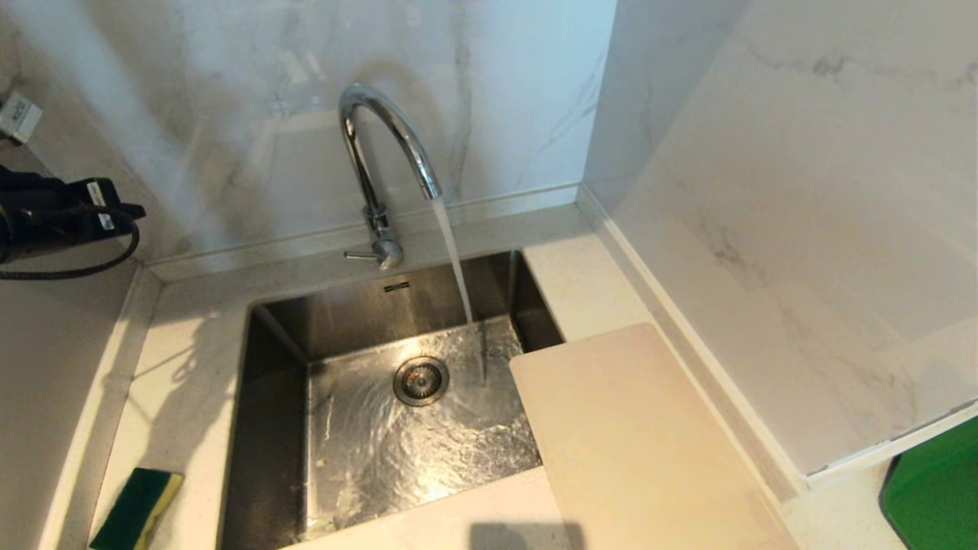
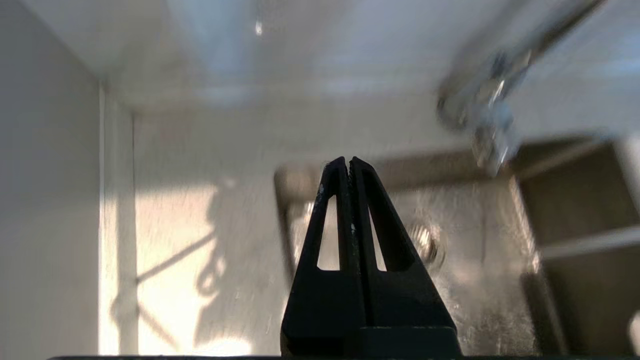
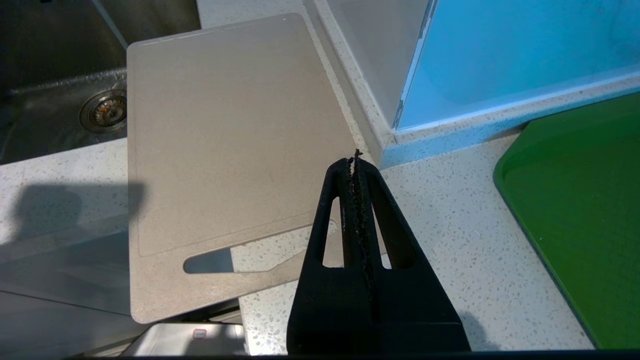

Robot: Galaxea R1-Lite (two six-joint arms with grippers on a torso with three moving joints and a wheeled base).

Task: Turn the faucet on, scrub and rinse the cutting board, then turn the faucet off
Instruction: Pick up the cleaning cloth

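- Nearest the head camera, the cutting board (image 1: pixel 642 443) lies flat on the counter to the right of the sink, its far-left corner jutting over the basin's right rim; in the right wrist view the same board (image 3: pixel 225 150) shows its slot handle at the end farthest from the wall.
- Right gripper (image 3: pixel 356 162) hangs above the speckled countertop (image 3: pixel 450 240) just beside the board's handle end, its two black fingers pressed together with nothing between them.
- Water (image 1: pixel 457 267) pours in a steady stream from the faucet (image 1: pixel 382 145) and spreads in ripples over the steel floor of the sink (image 1: pixel 275 428), landing just right of the round drain (image 1: pixel 421 380).
- At the tap's base a small lever (image 1: pixel 359 256) sticks out to the left; the tap stands on the ledge behind the basin, against the marble wall.
- Left gripper (image 2: pixel 348 162) is up in the air to the left of the tap, over the counter and the sink's left rim, fingers closed on nothing; in the head view its dark body (image 1: pixel 53 214) and fingers show at the left edge.
- Farther out, a green-and-yellow sponge (image 1: pixel 137 508) lies on the counter at the sink's front left corner.
- A green tray (image 1: pixel 936 496) sits at the far right, well apart from the board.
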